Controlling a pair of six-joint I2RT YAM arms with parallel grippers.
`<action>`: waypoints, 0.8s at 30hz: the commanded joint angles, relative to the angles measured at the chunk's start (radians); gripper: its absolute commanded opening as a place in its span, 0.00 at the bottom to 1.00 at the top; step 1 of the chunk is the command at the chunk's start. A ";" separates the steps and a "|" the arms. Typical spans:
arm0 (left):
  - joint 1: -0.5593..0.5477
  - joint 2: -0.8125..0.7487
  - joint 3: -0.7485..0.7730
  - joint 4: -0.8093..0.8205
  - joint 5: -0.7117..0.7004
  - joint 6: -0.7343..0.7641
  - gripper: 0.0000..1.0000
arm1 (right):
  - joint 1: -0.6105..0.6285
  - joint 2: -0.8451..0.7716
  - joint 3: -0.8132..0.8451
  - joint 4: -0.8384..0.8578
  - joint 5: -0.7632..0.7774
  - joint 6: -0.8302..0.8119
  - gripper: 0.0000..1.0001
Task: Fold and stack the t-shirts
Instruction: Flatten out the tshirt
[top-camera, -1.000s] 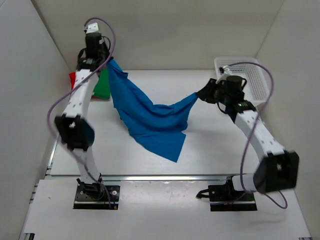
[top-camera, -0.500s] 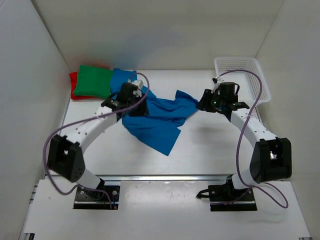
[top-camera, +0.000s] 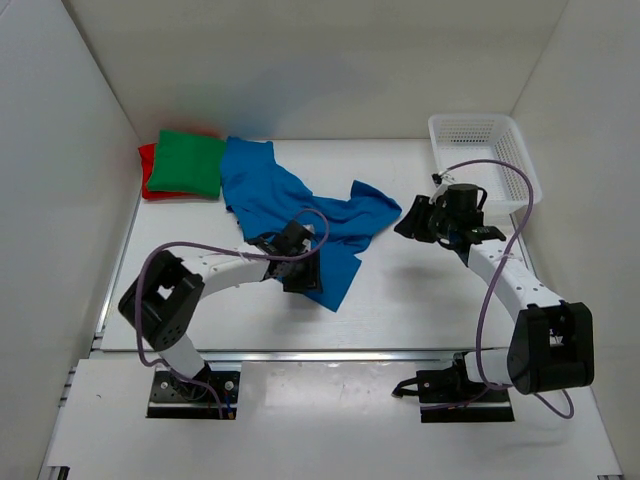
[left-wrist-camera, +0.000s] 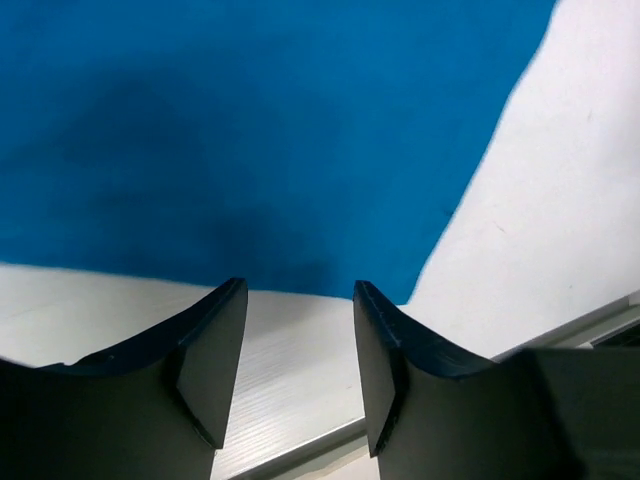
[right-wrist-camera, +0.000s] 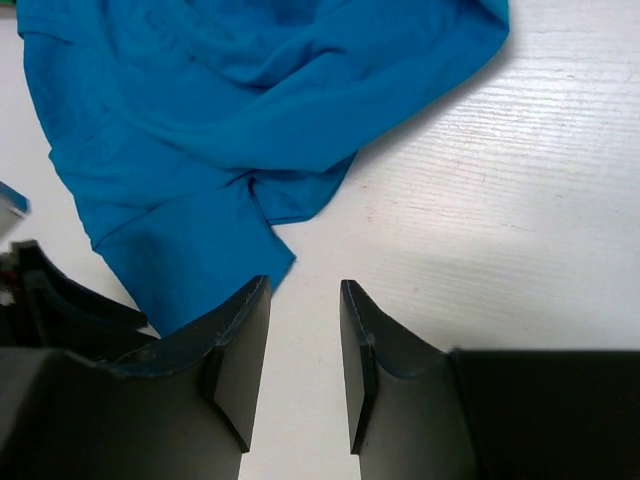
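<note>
The bright blue t-shirt (top-camera: 280, 205) lies crumpled and unfolded across the middle of the table; it also shows in the left wrist view (left-wrist-camera: 250, 130) and the right wrist view (right-wrist-camera: 230, 110). The green t-shirt (top-camera: 190, 163) lies folded on the red t-shirt (top-camera: 147, 170) at the back left. My left gripper (top-camera: 303, 275) is open and empty, low over the blue shirt's near corner; its fingers (left-wrist-camera: 215, 350) frame bare table just short of the hem. My right gripper (top-camera: 408, 222) is open and empty, just right of the shirt's right end.
A white mesh basket (top-camera: 485, 160) stands at the back right corner. White walls close in the table on the left, back and right. A metal rail (top-camera: 300, 352) runs along the table's near edge.
Both grippers let go of the blue shirt, which dropped from hanging between them onto the table. The left arm swung down from the back left to the shirt's near corner.
</note>
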 joint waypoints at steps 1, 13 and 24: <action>-0.077 0.053 0.039 0.065 0.026 -0.068 0.58 | -0.024 -0.023 -0.014 0.057 -0.039 0.012 0.31; -0.183 0.300 0.171 -0.104 -0.094 0.001 0.21 | -0.090 -0.104 -0.049 0.028 -0.091 0.000 0.32; 0.060 -0.127 0.381 -0.407 -0.204 0.154 0.00 | -0.070 -0.121 -0.148 0.042 -0.095 0.000 0.32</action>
